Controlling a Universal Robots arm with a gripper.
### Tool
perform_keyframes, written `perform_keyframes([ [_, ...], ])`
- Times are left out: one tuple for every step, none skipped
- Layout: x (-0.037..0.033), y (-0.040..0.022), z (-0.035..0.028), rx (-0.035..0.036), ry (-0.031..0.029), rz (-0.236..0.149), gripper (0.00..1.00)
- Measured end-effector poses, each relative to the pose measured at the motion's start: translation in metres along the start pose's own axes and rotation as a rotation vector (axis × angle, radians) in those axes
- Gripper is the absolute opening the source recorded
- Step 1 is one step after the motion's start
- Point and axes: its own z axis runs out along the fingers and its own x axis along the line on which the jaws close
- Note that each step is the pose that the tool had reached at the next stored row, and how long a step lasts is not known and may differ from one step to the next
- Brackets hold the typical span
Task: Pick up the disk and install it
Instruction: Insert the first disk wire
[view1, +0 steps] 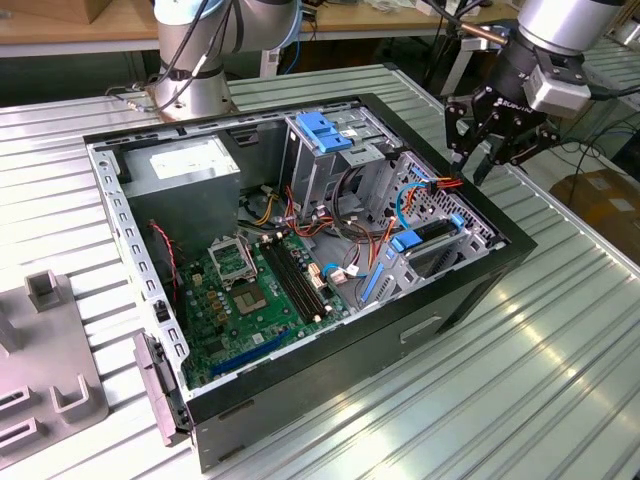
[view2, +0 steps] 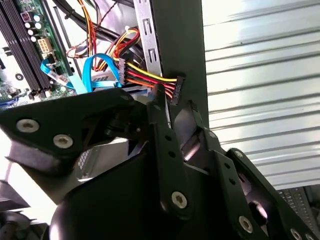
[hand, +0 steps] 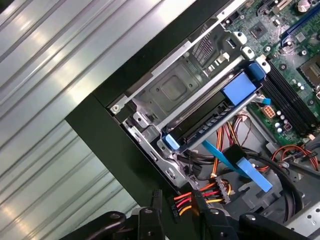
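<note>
The disk (view1: 432, 232) lies in the drive bay at the corner of the open computer case (view1: 330, 375) nearest the exterior view's right. Its dark edge is framed by a light blue carrier rail. In the first wrist view the disk (hand: 210, 117) sits slotted in the metal bay. My gripper (view1: 478, 160) hovers above that corner of the case, open, with nothing between its black fingers. A black power connector (view1: 447, 184) on red, yellow and orange wires lies just below the fingertips (hand: 156, 195). The second wrist view shows the gripper (view2: 175, 102) close above that connector (view2: 177, 87).
A blue plastic handle (view1: 325, 130) tops the metal drive cage at the case's back. The green motherboard (view1: 260, 290) and grey power supply (view1: 190, 165) lie inside. Loose blue ribbon cables (hand: 240, 167) cross near the bay. A grey fixture (view1: 40, 370) stands at the exterior view's left.
</note>
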Motion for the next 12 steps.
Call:
perform_keyframes([
  [0.0001, -0.0002, 0.0002, 0.0014, 0.0012, -0.012, 0.37],
  [0.0001, -0.0003, 0.0004, 0.0027, 0.0020, -0.023, 0.30],
  [0.0002, -0.0004, 0.0005, 0.0036, 0.0028, -0.035, 0.30],
  [0.0002, -0.0004, 0.0006, 0.0043, 0.0035, -0.046, 0.30],
  [0.0002, -0.0004, 0.0009, 0.0058, 0.0038, -0.068, 0.30],
  [0.0002, -0.0004, 0.0011, 0.0069, 0.0039, -0.086, 0.30],
  [0.0002, -0.0004, 0.0012, 0.0080, 0.0043, -0.108, 0.30],
  [0.0002, -0.0004, 0.0014, 0.0091, 0.0046, -0.125, 0.30],
  [0.0002, -0.0004, 0.0016, 0.0109, 0.0059, -0.146, 0.30],
  [0.0002, -0.0004, 0.0018, 0.0122, 0.0072, -0.155, 0.30],
  [0.0002, -0.0004, 0.0020, 0.0136, 0.0091, -0.160, 0.30],
  [0.0002, -0.0004, 0.0023, 0.0150, 0.0110, -0.164, 0.30],
])
